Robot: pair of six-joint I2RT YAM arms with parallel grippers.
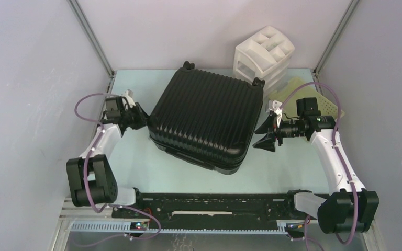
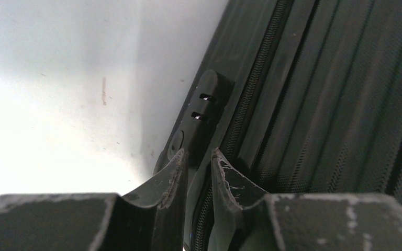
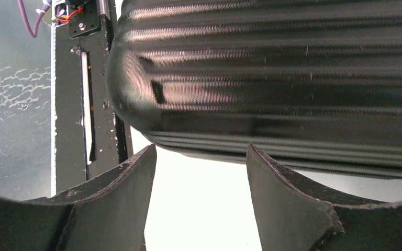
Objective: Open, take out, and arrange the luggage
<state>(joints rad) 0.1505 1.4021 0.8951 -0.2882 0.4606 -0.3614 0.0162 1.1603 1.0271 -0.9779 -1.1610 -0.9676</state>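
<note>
The luggage (image 1: 207, 117), a large black ribbed hard-shell suitcase, lies shut and flat in the middle of the table, wheels at its far edge. My left gripper (image 1: 142, 119) is at its left side. In the left wrist view (image 2: 199, 157) the fingers stand close together over the zipper line, just below the lock (image 2: 204, 102), with the shell's dark edge between them. My right gripper (image 1: 264, 137) is open and empty beside the suitcase's right side. In the right wrist view (image 3: 201, 151) the ribbed shell (image 3: 272, 78) lies just beyond the fingertips.
A white three-tier drawer organizer (image 1: 264, 55) stands at the back right, close to the suitcase's far corner. A pale yellow perforated basket (image 1: 306, 97) lies behind the right arm. The pale table (image 1: 188, 178) shows in front of the suitcase. Grey walls enclose the sides.
</note>
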